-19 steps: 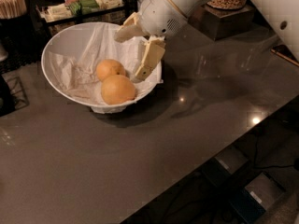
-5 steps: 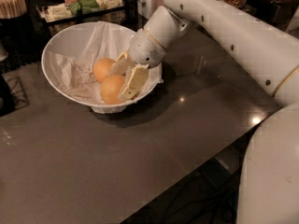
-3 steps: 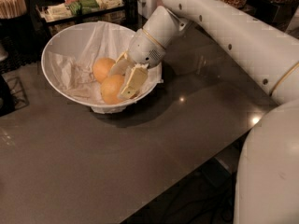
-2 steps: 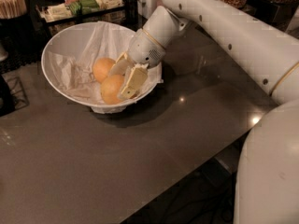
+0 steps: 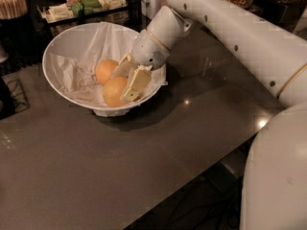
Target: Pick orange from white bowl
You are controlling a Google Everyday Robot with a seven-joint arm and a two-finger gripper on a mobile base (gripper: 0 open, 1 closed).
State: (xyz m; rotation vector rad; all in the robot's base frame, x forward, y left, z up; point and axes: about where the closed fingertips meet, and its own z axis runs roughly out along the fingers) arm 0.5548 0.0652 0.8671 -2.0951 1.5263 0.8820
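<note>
Lowered into white bowl (image 5: 58,51), gripper (image 5: 122,87) apparently closed around orange (image 5: 111,93), second orange (image 5: 104,70) just behind.

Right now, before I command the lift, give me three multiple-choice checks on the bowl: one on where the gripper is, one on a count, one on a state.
1. Where is the gripper?
A. Raised high above the bowl
B. Down inside the white bowl, at the orange
C. Outside the bowl, beside it

2. How many fruits lie in the bowl?
A. One
B. Two
C. Three

3. The orange nearest the camera is:
A. Raised clear of the bowl
B. Outside the bowl
C. Lying in the bowl on crumpled paper

Answers: B, the gripper sits low against the orange; B, a second orange lies just behind; C, it rests below the rim.
</note>
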